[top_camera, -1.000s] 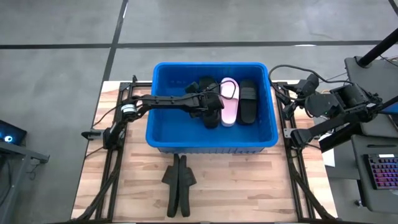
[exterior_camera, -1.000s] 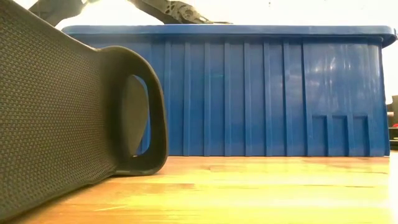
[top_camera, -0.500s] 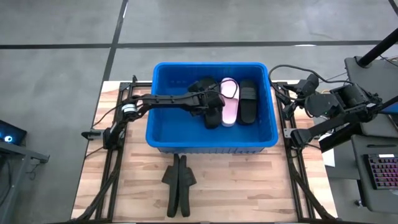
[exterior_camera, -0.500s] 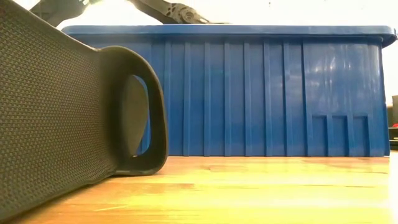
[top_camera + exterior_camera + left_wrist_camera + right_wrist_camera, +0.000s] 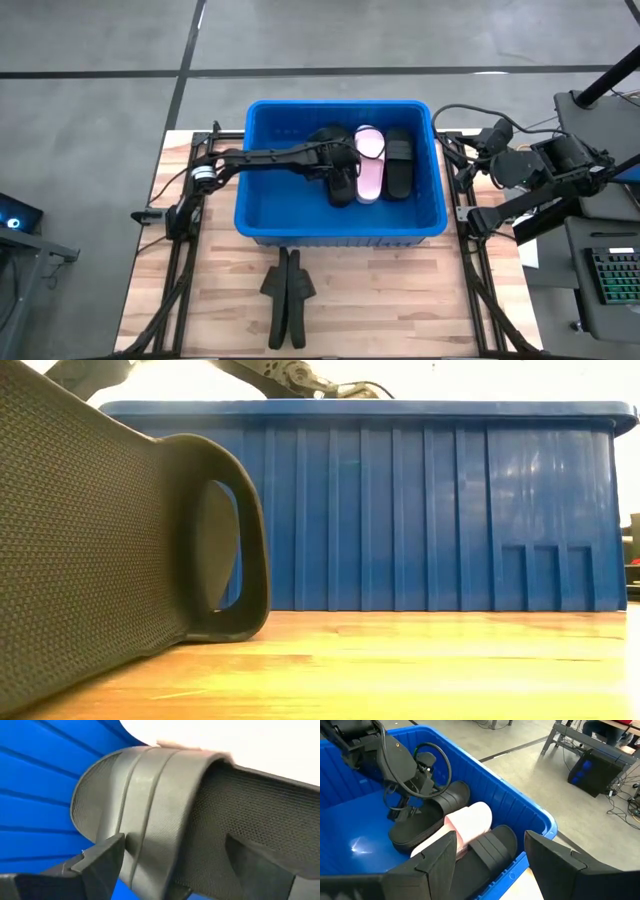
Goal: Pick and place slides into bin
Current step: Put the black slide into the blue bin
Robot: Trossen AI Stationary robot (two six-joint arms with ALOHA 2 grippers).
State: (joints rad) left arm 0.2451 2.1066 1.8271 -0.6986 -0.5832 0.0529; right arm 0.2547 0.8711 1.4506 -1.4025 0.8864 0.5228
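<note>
**Over the blue bin, left jaws wide above a black slide**

At the back middle of the wooden bench (image 5: 400, 300), the left gripper (image 5: 338, 165) reaches into the large bright blue ribbed plastic bin (image 5: 262, 210), jaws spread wide around a matte black slide (image 5: 342, 187) lying inside. Beside it rest a pale pink slide (image 5: 369, 165) and another black slide (image 5: 399, 162). Two black slides (image 5: 287, 297) lie on the bench in front of the bin. Right of the bin, the right gripper (image 5: 490, 857) waits, jaws apart, empty.
</note>
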